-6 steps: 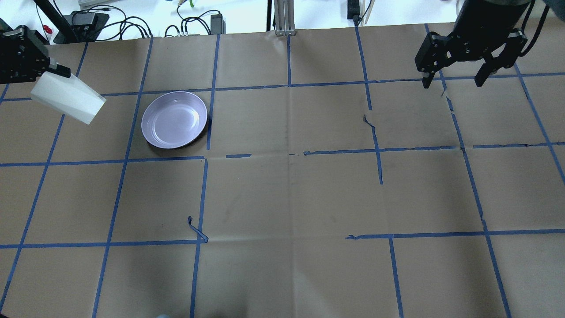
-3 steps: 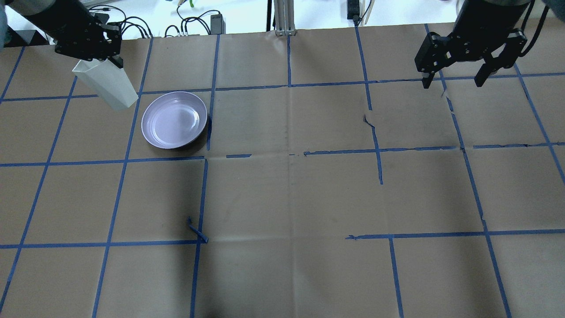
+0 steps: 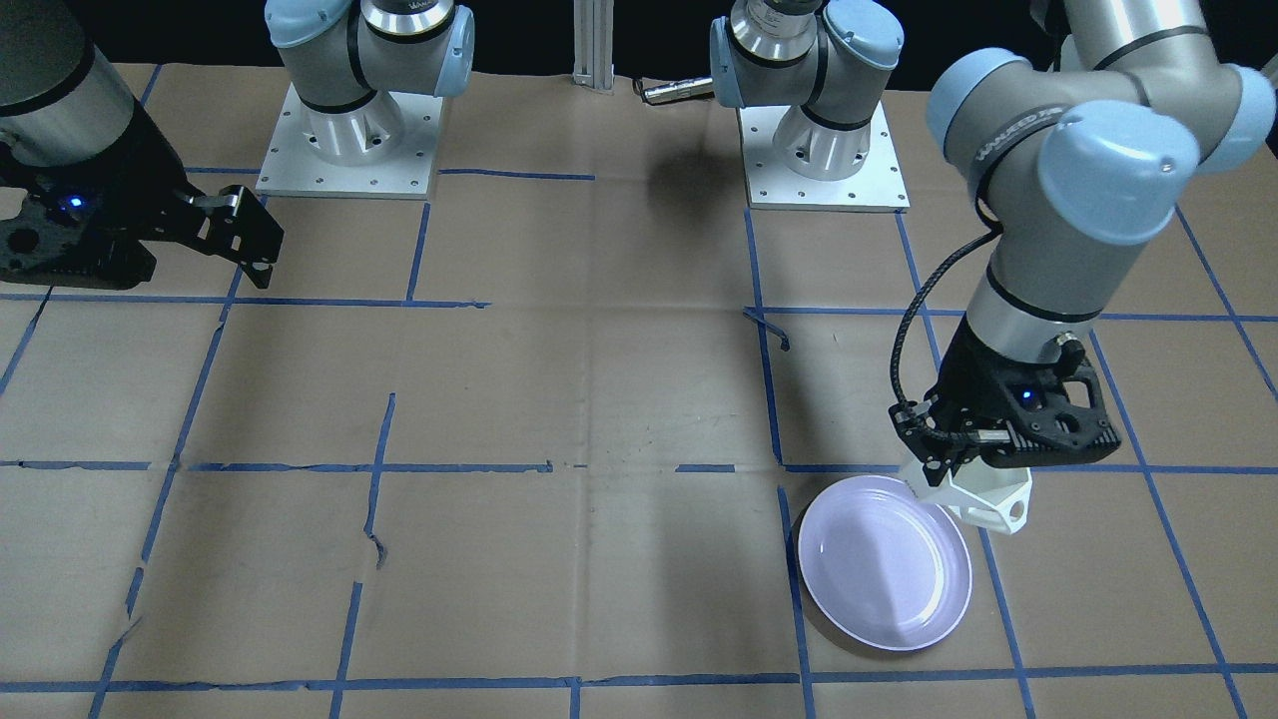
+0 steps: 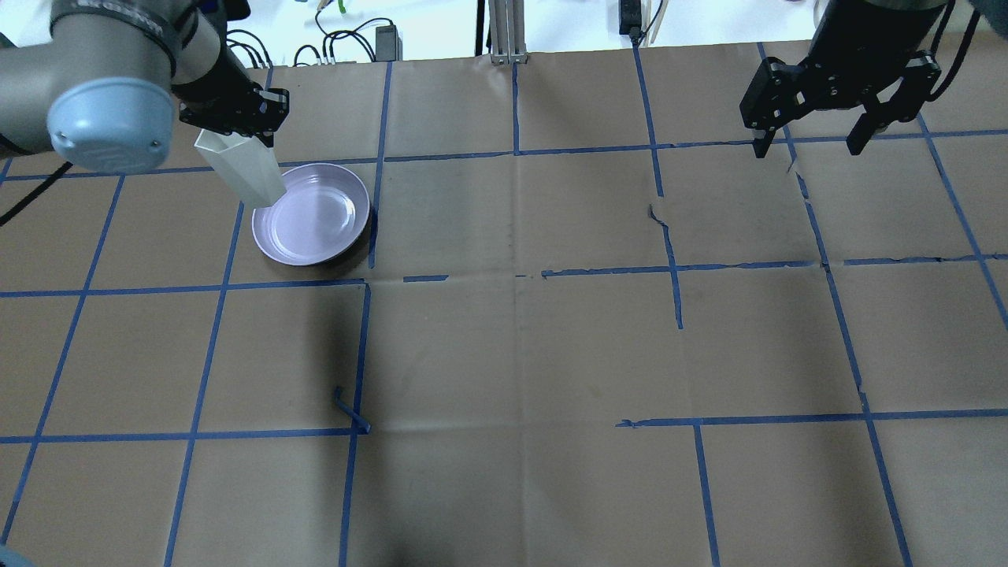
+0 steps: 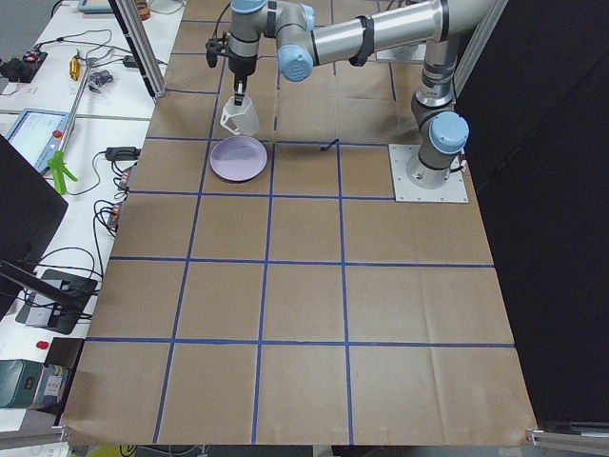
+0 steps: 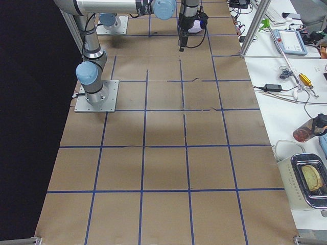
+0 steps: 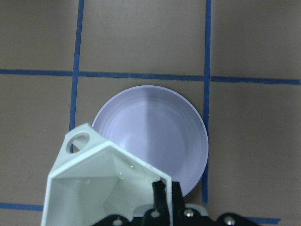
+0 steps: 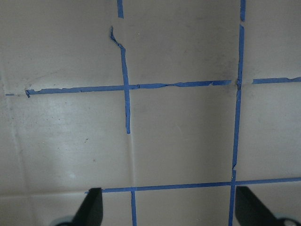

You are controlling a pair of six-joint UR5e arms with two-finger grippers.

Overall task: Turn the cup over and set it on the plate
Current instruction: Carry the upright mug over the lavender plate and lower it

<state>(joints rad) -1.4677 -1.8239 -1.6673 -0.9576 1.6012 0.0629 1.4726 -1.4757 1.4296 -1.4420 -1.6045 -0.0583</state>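
Note:
The white faceted cup [image 4: 242,170] hangs in my left gripper [image 4: 230,131], which is shut on its rim. The cup is mouth up and slightly tilted, its base over the far left edge of the lavender plate [image 4: 316,219]. In the left wrist view I look down into the cup [image 7: 96,186], its handle [image 7: 78,141] to the left, with the plate [image 7: 162,136] below and beyond it. In the front view the cup [image 3: 990,497] sits just off the plate's rim [image 3: 939,609]. My right gripper [image 4: 811,143] is open and empty, high at the far right.
Brown paper with a blue tape grid covers the table [image 4: 520,346]. A loose curl of tape [image 4: 350,409] lies near the front left. Cables and power bricks [image 4: 331,43] lie beyond the far edge. The arm bases [image 3: 344,140] stand on the robot's side.
My left arm has swung the cup from the far left to the plate's edge. The cup has stayed roughly mouth up. The right arm has not moved.

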